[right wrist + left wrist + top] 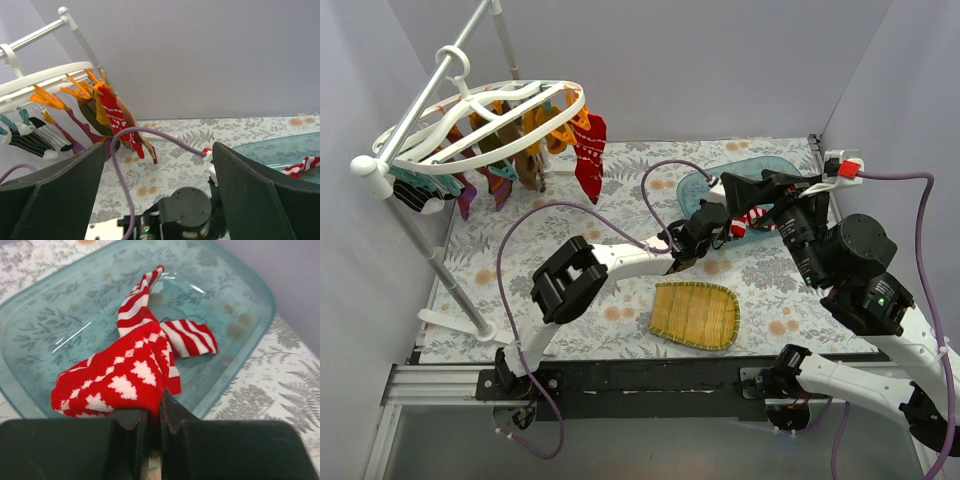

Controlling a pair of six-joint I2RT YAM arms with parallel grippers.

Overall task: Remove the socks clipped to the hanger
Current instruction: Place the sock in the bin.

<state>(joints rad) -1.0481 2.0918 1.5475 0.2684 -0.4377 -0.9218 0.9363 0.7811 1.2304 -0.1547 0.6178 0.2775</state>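
Pinching a soft, light red sock [125,382] by one edge over the tray [240,295], our left hand [150,422] grips it; our right hand [157,155] gapes empty. Limp socks [590,155] dangle from the hanger [480,105], upper left; we'd grab beside the clips [75,92].

I see the worktop [620,195], under a fern-print cloth, carrying a translucent teal tray [240,300], a woven bamboo scoop [695,315] and the white stand's foot [460,318].

Two socks [135,365], perhaps, in tray [240,295], hanger [520,86] left
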